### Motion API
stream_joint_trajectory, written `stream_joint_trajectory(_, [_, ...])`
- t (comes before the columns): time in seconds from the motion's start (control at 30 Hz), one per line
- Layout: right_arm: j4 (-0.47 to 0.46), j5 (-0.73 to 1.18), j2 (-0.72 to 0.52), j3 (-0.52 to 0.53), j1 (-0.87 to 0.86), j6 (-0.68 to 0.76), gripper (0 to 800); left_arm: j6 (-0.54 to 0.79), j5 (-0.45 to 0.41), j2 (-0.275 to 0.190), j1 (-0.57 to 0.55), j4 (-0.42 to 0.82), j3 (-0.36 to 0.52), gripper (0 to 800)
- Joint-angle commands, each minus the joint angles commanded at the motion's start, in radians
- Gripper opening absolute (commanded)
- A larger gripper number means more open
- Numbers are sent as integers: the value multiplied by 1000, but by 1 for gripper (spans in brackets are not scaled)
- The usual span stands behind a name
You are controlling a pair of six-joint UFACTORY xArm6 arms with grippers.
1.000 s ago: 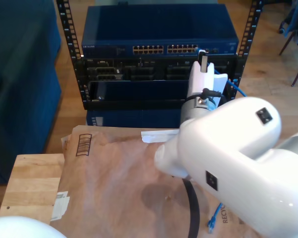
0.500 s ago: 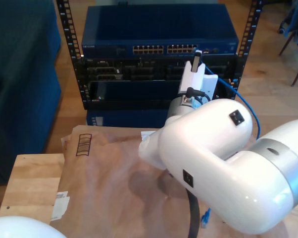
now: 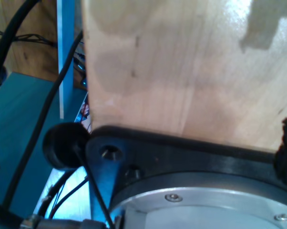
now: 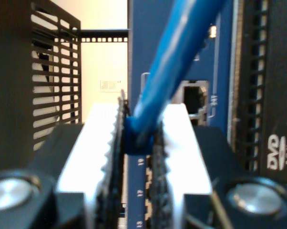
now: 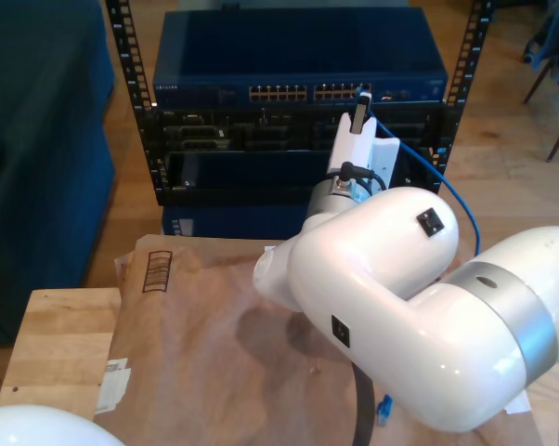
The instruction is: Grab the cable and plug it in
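Observation:
My second gripper (image 4: 138, 119) is shut on the cable (image 4: 177, 52), its white fingers (image 4: 181, 143) clamping the blue boot at the cable's end. Right in front of the jaws is the blue switch face with an open port (image 4: 193, 98). From the exterior view, my second gripper (image 5: 361, 100) is raised to the right end of the switch's port row (image 5: 307, 92). The cable (image 5: 447, 186) loops down behind the white arm (image 5: 400, 297). Its other plug (image 5: 383, 409) lies on the brown paper.
The switch (image 5: 298, 56) tops a black rack (image 5: 261, 149) of dark units. Brown paper (image 5: 205, 325) covers a wooden table (image 5: 57, 344). A dark blue sofa (image 5: 38, 139) stands at the exterior view's left. The first wrist view faces a wooden board (image 3: 181, 67) and black wires (image 3: 43, 119).
The second arm has swung toward the exterior view's left and closer to the switch, carrying the cable end along the port row. The trailing cable followed.

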Motion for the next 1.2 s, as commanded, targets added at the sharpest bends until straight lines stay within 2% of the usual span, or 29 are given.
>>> stream_joint_trajectory(1.2, [8, -3, 44, -68, -29, 2, 0, 0, 0, 0, 0, 0, 0, 800])
